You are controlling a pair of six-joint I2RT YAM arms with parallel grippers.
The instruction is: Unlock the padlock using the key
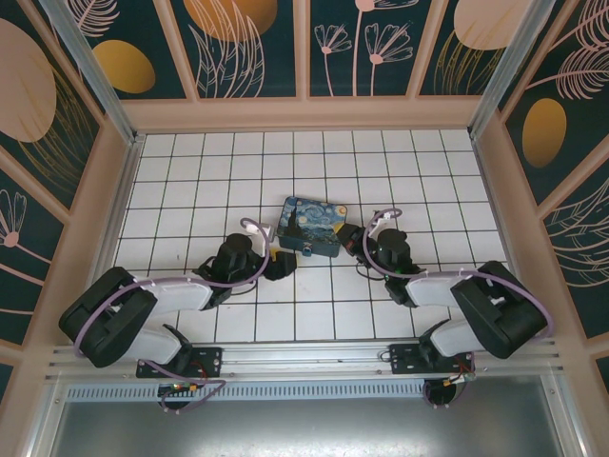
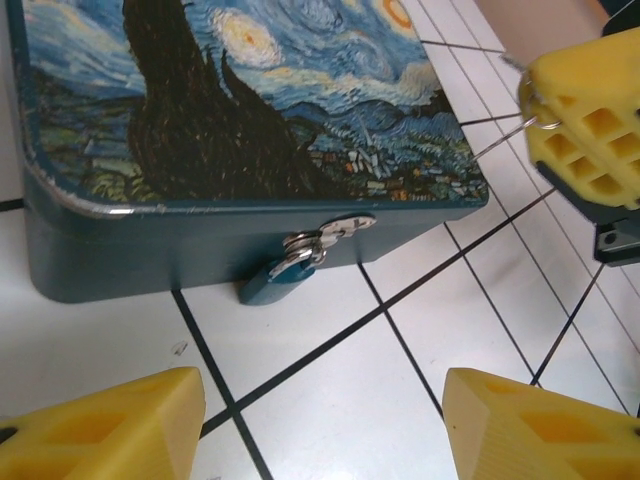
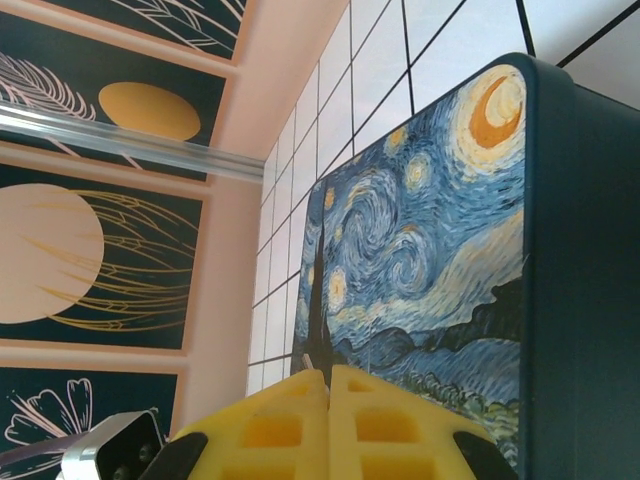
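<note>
Padlock [image 2: 280, 275] is dangling unheld ahead of the gaping left tool [image 2: 320, 420], risking swinging away from the right tool's [image 3: 328, 388] pinched key [image 2: 542, 122].

Top view: high, behind arm bases [image 1: 181, 362] at frame bottom, looking down on whole tiled floor [image 1: 314, 162], painted box [image 1: 309, 227] dead centre. Left wrist view: low, close, facing box front wall, padlock [image 2: 275, 282] mid-frame, left gripper fingers [image 2: 110, 425] at bottom corners. Right wrist view: rolled sideways, tight on box lid, patterned wall [image 3: 100, 230] upper left. Box shared by all three.
</note>
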